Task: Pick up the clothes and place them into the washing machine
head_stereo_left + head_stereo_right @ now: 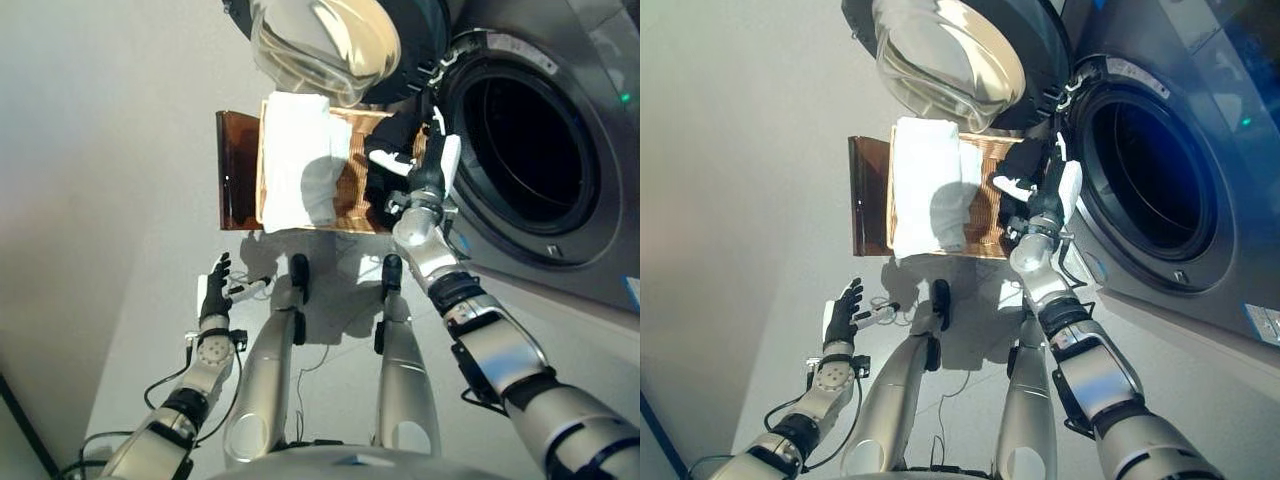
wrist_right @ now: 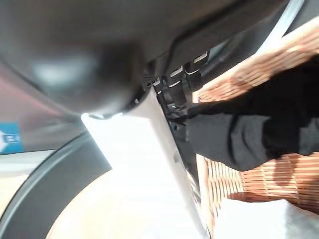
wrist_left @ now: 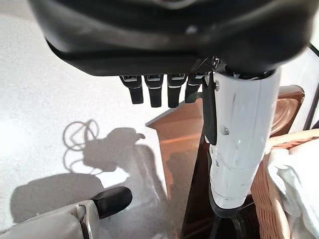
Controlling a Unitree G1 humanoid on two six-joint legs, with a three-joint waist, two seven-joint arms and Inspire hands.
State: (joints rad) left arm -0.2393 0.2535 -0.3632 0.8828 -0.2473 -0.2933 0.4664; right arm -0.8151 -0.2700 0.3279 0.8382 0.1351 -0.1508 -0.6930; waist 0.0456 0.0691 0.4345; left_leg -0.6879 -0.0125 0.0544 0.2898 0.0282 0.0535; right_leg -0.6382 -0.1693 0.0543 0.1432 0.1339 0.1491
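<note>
A shallow wicker basket [image 1: 352, 192] rests on a low dark brown box [image 1: 238, 170] beside the washing machine [image 1: 560, 230]. A white cloth [image 1: 295, 160] lies over the basket's left and middle. A black garment [image 1: 395, 130] lies at its right end. My right hand [image 1: 428, 175] is over the basket's right edge by the machine's drum opening [image 1: 525, 150]. Its fingers [image 2: 173, 82] are straight against the black garment [image 2: 249, 129], with the white-covered thumb standing apart. My left hand [image 1: 215, 290] is open and empty, low over the floor at the left.
The machine's round glass door [image 1: 325, 45] hangs open above the basket's far end. Pale floor [image 1: 100, 200] spreads to the left of the box. In the left wrist view the box's corner [image 3: 179, 134] and the basket's rim [image 3: 266, 199] lie past the fingers [image 3: 154, 89].
</note>
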